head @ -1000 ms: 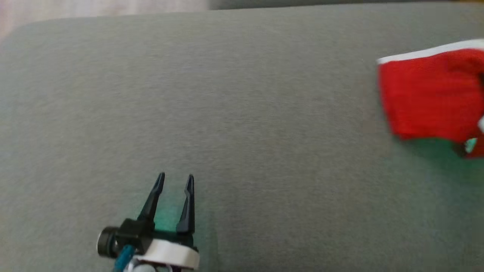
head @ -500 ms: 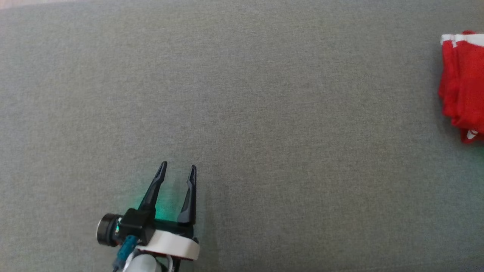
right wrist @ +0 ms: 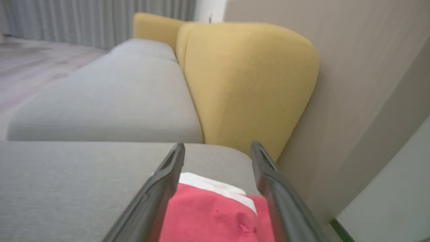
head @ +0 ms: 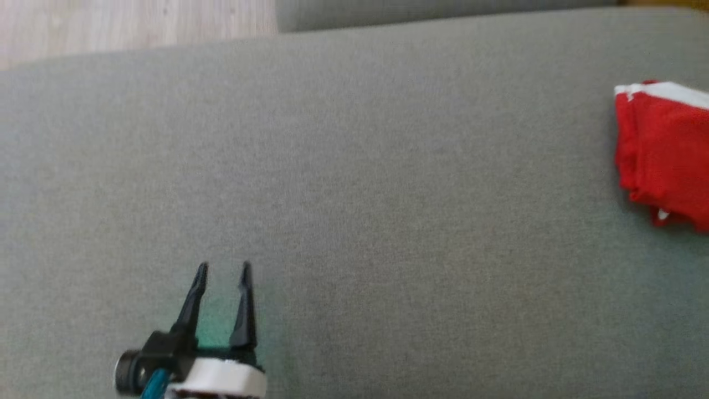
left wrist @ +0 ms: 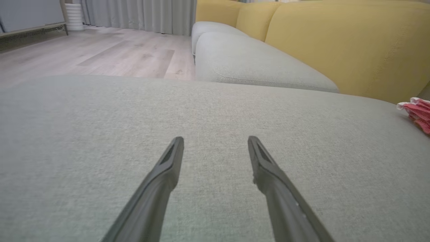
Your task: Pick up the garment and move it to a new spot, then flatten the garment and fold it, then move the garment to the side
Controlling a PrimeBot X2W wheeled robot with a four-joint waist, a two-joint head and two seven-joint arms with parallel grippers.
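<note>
Folded red garment [head: 664, 155] at the far right of the grey seat cushion [head: 354, 166], near its edge. Risk: a finger snagging the cloth could open the fold or drag it off. Right gripper [right wrist: 217, 145] spread wide over the garment, contact unclear; left gripper [head: 224, 266] parted, empty, well apart.

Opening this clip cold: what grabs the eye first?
The red garment, white along one edge, lies at the far right of the grey cushion. The left gripper hangs open over bare cushion at the head view's lower left. In the right wrist view the right gripper has its fingers spread, the garment showing between them, with a yellow backrest behind.
</note>
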